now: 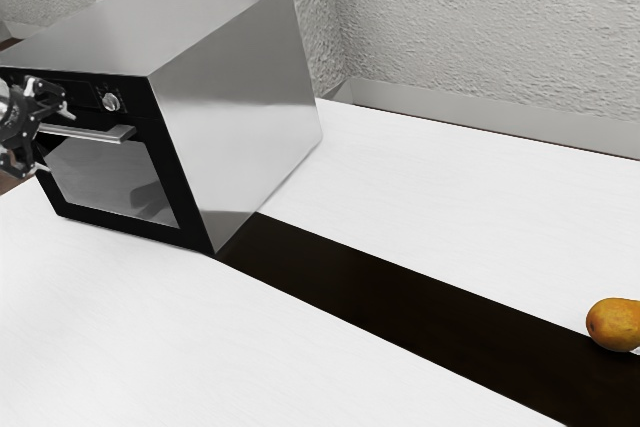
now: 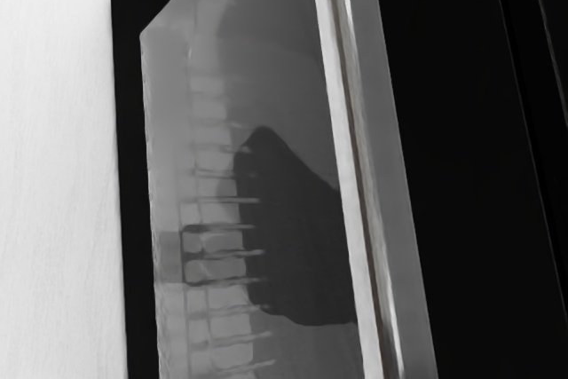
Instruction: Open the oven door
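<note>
White desk (image 1: 430,177) is carrying the oven (image 1: 235,107), its door (image 1: 110,177) sitting closed at the front. Fingers spread apart, the claw (image 1: 57,140) is hovering by the handle (image 1: 115,134), clamping nothing; contact is escaping confirmation. Alignment is apparently proceeding, the next move calling for gripping the handle and pulling.
</note>
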{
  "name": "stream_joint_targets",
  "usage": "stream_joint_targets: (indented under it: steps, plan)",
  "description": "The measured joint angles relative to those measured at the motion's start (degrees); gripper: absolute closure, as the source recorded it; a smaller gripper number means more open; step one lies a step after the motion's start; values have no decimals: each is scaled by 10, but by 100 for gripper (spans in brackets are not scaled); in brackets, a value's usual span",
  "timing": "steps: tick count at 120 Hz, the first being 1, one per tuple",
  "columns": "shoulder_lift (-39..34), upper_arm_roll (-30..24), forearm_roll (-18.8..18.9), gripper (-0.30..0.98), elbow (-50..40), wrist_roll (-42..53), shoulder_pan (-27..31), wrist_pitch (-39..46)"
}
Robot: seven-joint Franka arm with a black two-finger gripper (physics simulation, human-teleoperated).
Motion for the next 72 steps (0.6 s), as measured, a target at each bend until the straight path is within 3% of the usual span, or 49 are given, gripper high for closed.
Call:
stream_joint_targets:
  steps: [47, 72]
  plan:
    - [11, 1, -6, 0, -19, -11, 4, 2]
    - [-78, 0, 0, 0, -127, -14, 6, 26]
